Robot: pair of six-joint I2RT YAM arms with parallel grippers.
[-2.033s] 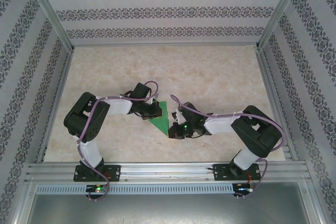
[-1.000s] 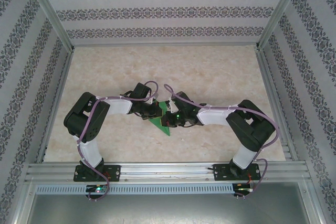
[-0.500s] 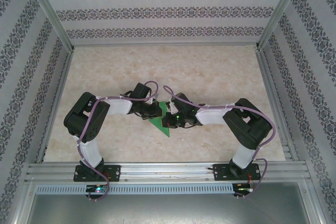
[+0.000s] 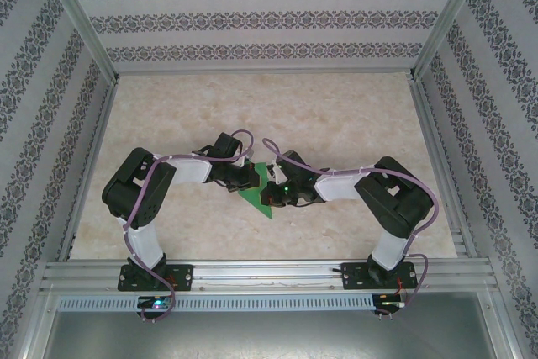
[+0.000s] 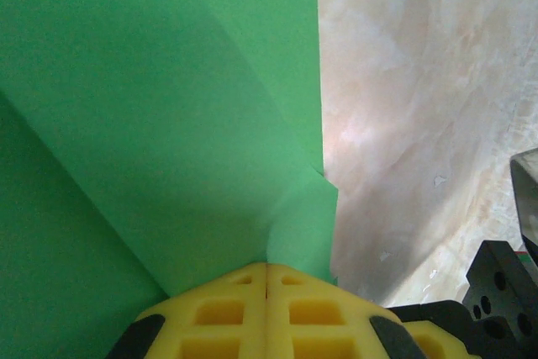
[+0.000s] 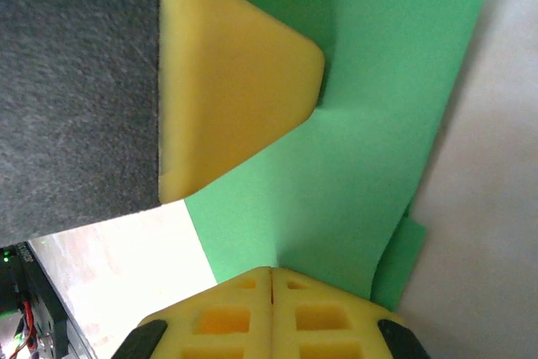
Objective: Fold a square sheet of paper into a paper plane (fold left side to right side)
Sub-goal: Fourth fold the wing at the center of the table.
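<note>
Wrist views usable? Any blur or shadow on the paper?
Left wrist: paper sharp, soft shadow bands across its folds. Right wrist: near yellow pad blurred, shadowing the paper. Top external: even light, no glare.

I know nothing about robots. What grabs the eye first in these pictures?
The bright green paper, folded to a point, lies mid-table on the pale marbled tabletop. The left gripper and right gripper meet over it from either side, both shut, with their yellow tips down on the sheet.

L hand (image 4: 246, 176), R hand (image 4: 274, 192), both over green paper (image 4: 258, 201)
</note>
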